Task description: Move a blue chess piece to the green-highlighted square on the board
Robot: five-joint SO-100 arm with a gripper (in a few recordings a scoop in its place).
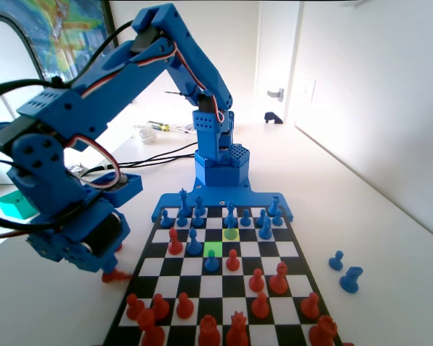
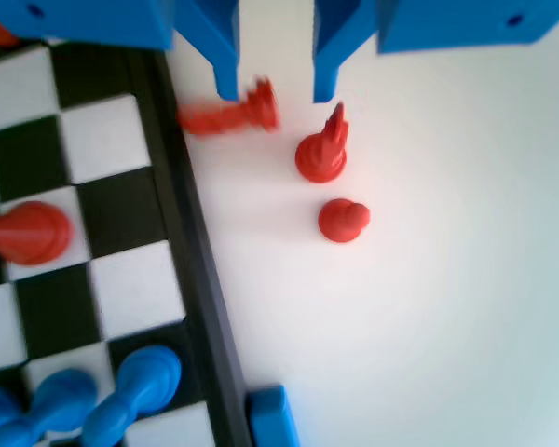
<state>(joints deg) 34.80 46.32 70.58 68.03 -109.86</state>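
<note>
The fingers (image 2: 228, 56) are bright blue. Just below them lie three red chess pieces (image 2: 328, 154) on the white surface (image 2: 447, 279). Beside them, the board (image 2: 93, 214) has black and white squares.

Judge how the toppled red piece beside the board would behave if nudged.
Lying on its side, the red piece would probably roll in an arc, given its wider base. It looks like smooth hard plastic, so likely light and slippery.

Washed in bright daylight from the far window, glaring off the pale table (image 1: 390, 216), with motion blur smearing the wrist view.
</note>
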